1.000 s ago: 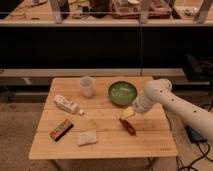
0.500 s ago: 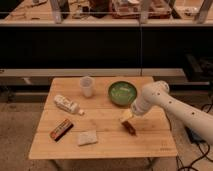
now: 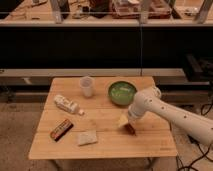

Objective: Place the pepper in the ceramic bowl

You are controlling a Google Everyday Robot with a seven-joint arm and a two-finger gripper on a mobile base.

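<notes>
Pepper [image 3: 130,129] sat on the right front part of the wooden table [image 3: 102,119], a small dark red shape directly under the tip of my gripper [image 3: 125,122]. It looked to be touching the gripper or very nearly so, but contact could not be resolved. I could not tell whether the gripper was clamped on the pepper or only poised over it, nor whether the pepper rested on the boards or hung just off them. A pale yellowish patch showed at the gripper's tip, just left of the pepper. My white arm [image 3: 170,114] came in from the lower right of the view, rose to a rounded joint near the bowl's right front, and bent down to the gripper. The ceramic bowl [image 3: 122,93], green with a paler inside, stood upright behind the pepper toward the table's far edge, near it but apart. Left of the bowl stood a translucent white cup [image 3: 87,86], upright and clear of the bowl. Further left a white bottle [image 3: 66,104] lay on its side at a slant. Near the front left edge lay a red-brown striped block [image 3: 61,129], with a pale flat square pad [image 3: 87,137] just beside it on its right, both well apart from the pepper. Behind the table ran a dark counter [image 3: 100,47].
</notes>
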